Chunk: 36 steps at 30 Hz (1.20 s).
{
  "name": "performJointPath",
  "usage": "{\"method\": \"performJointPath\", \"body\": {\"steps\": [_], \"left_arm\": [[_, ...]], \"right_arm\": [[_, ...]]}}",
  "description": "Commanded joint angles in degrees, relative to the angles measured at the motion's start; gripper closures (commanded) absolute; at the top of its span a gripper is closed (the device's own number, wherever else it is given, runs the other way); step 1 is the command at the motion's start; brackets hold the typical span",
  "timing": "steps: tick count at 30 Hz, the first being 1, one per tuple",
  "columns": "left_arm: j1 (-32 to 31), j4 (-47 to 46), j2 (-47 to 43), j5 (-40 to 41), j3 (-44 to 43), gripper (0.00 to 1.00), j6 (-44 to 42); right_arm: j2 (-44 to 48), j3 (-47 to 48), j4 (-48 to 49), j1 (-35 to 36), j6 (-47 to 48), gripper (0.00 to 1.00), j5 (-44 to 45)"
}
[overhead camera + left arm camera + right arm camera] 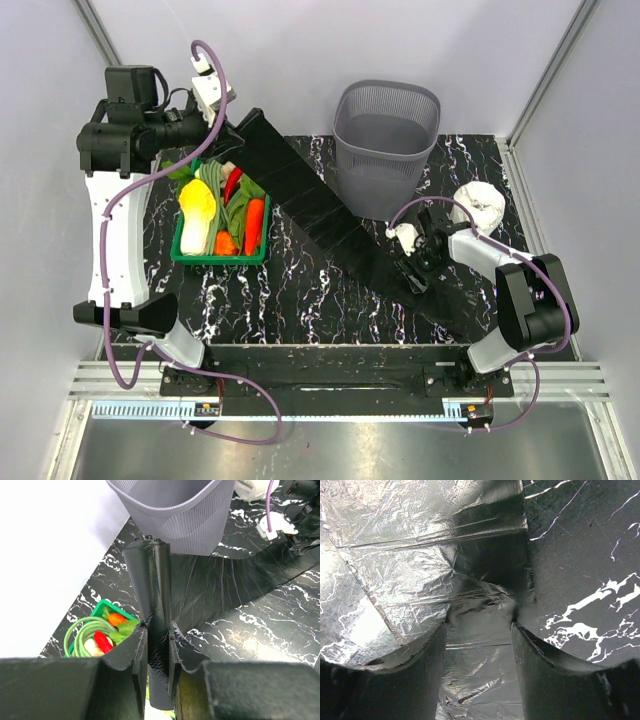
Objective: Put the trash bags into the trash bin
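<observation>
Trash bag (320, 215) stretched out, left tool (159, 628) pinching end, right tool (479, 624) spread

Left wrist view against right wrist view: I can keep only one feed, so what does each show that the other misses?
Only the left wrist view: the left jaws pinched shut on a bunched strip of the trash bag, the grey trash bin beyond it, and the green crate of vegetables. Only the right wrist view: the right jaws standing apart over flat, creased, glossy film, seen close. Both: black bag film and the marbled table.
</observation>
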State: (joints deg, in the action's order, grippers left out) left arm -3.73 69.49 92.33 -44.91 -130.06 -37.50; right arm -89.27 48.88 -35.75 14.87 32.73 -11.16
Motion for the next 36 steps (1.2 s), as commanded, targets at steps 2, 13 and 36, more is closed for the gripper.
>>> {"method": "performJointPath", "body": {"steps": [2,13,36], "left_arm": [[0.3,-0.1,-2.0,-5.9,-4.1,1.00,-0.3],[0.6,2.3,-2.1,-9.1,-8.8,1.00,-0.3],[3.5,7.3,1.4,-13.7,-19.1,1.00,-1.3]], "right_arm": [[-1.8,-1.7,1.9,-0.3,0.1,0.41,-0.1],[-3.7,-1.8,2.7,-0.3,0.1,0.53,2.6],[-4.6,-1.7,3.1,-0.3,-0.8,0.77,4.0]]}}
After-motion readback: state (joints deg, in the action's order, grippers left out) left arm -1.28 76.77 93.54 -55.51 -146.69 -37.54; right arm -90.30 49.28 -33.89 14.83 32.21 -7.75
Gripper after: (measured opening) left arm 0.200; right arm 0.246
